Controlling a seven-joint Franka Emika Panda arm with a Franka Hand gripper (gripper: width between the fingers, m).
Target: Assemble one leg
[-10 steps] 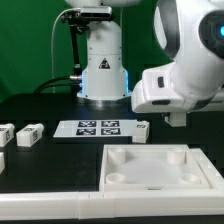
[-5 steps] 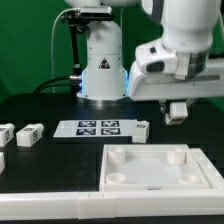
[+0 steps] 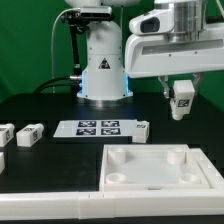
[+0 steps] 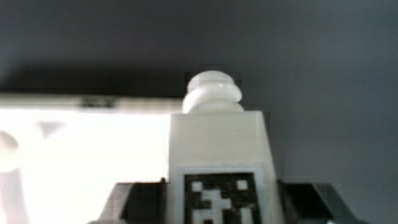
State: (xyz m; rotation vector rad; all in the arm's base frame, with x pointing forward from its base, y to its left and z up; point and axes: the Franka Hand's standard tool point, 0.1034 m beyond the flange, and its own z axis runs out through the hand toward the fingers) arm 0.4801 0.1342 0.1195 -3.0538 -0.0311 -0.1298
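Note:
My gripper (image 3: 181,100) is shut on a leg (image 3: 182,103), a small white peg-block with a black-and-white tag, held in the air at the exterior view's right, well above the table. In the wrist view the leg (image 4: 221,150) stands between the dark fingers (image 4: 143,203), its rounded peg pointing away from the camera. The large white tray-like panel (image 3: 160,180) with round corner sockets lies at the front. Three more legs lie on the table: one (image 3: 142,130) beside the marker board and two at the left (image 3: 30,134) (image 3: 5,134).
The marker board (image 3: 98,128) lies flat mid-table. The robot's white base (image 3: 103,65) stands behind it. A white ledge (image 3: 50,205) runs along the front edge. A white part (image 3: 2,160) shows at the left edge.
The arm has swung and lifted, turning the gripper about its vertical axis. The held leg now hangs in plain view at the right, higher than before.

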